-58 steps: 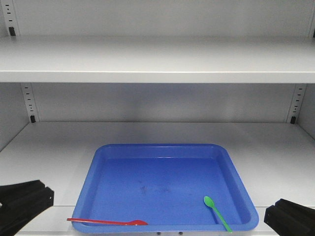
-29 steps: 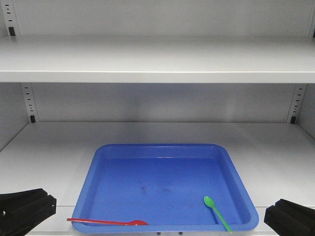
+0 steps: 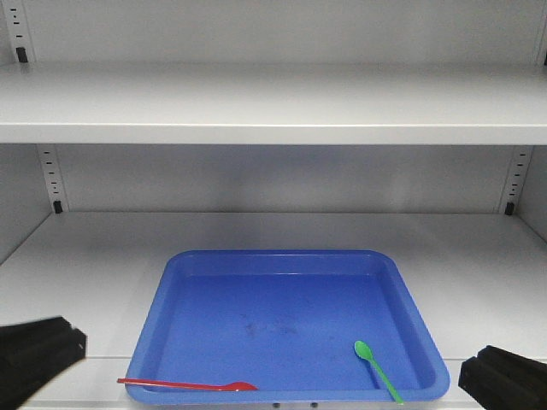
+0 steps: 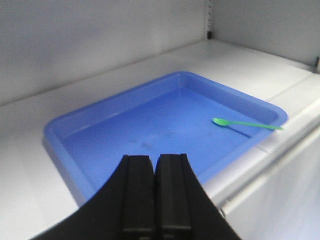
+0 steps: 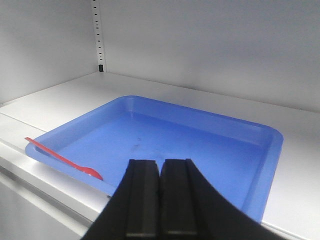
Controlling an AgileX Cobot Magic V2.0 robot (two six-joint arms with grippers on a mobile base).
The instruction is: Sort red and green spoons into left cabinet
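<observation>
A blue tray (image 3: 171, 290) sits on the lower shelf (image 3: 85, 256) of the pale grey cabinet. The red spoon (image 3: 184, 384) lies along the tray's front left rim, handle pointing left; it also shows in the right wrist view (image 5: 62, 160). The green spoon (image 3: 376, 367) lies at the tray's front right, handle over the rim; it also shows in the left wrist view (image 4: 245, 123). My left gripper (image 4: 154, 159) is shut and empty in front of the tray's left side. My right gripper (image 5: 160, 163) is shut and empty in front of the tray's right side.
An upper shelf (image 3: 273, 107) spans the cabinet above the tray. Slotted uprights (image 3: 53, 179) stand at the back corners. The shelf's front edge (image 4: 270, 150) runs just before the tray.
My left gripper has shifted slightly at the left edge of the front view. The spoons, tray and right gripper have not moved.
</observation>
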